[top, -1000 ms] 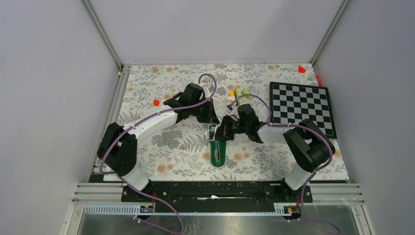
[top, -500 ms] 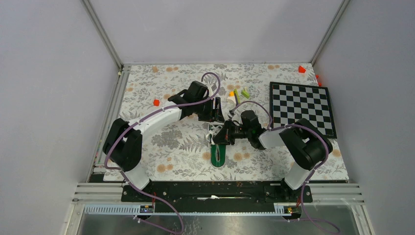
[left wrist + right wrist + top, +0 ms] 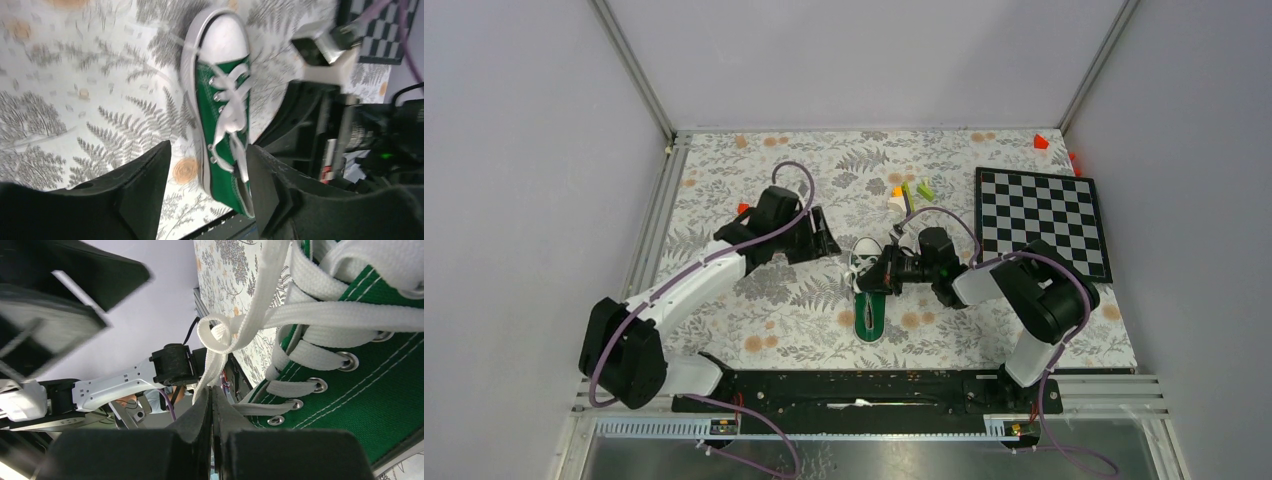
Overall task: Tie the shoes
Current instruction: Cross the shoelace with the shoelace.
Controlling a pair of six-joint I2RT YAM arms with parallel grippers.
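Sneaker (image 3: 868, 312): green canvas with a white toe cap, at the middle of the floral table (image 3: 754, 170) in the top view; toe toward the top of the frame, heel toward the bottom.
Sneaker in left wrist view: on its sole, running from upper middle down to lower right of the frame.
Laces (image 3: 320, 315): white, crossed through metal eyelets; a loose half-knot at the upper middle of the right wrist view, strands hanging down from it.
Right gripper (image 3: 212, 399): fingers pressed together with no gap, pinching the lace strands just below the knot; in the top view, tight against the right side of the sneaker's laced part.
Left gripper (image 3: 207, 150): spread wide, nothing between the fingers; in the top view, near the toe on its left, not touching.
Chessboard (image 3: 1041, 220): flat at the right of the top view, apart from the sneaker.
Small pieces (image 3: 910, 190): orange and green, just above the toe in the top view.
Red piece (image 3: 743, 209): beside the left arm, left of centre.
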